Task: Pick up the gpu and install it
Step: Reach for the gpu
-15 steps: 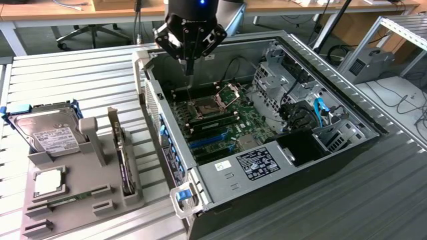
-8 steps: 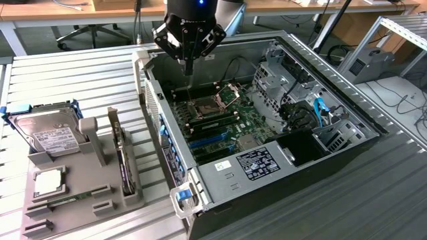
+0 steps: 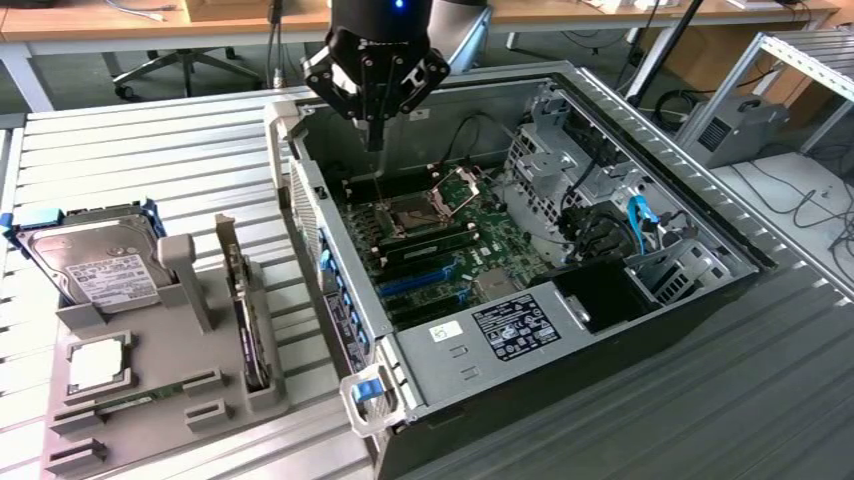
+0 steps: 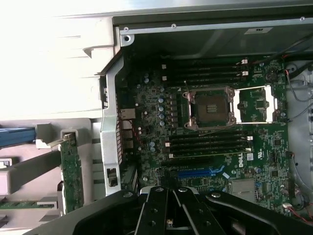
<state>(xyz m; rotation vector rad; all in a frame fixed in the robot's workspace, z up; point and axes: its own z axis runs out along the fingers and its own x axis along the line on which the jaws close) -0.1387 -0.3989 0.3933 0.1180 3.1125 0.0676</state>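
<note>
Lab: open PC case [image 3: 614, 390], desks [image 3: 80, 20], chair [image 3: 174, 62].

The gpu [image 3: 248, 330] is seen at the lower left of the exterior frame, stood on edge in a slot of the grey holder [image 3: 160, 425], untouched. Its green circuit board is shown in the wrist view.

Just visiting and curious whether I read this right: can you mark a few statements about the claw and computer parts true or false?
The claw is shut and empty. True.
The gpu already sits in the computer case. False: it stands on edge in the grey holder beside the case.
The claw hangs above the open case. True.
The hard drive lies inside the case. False: it stands in the holder.
</note>
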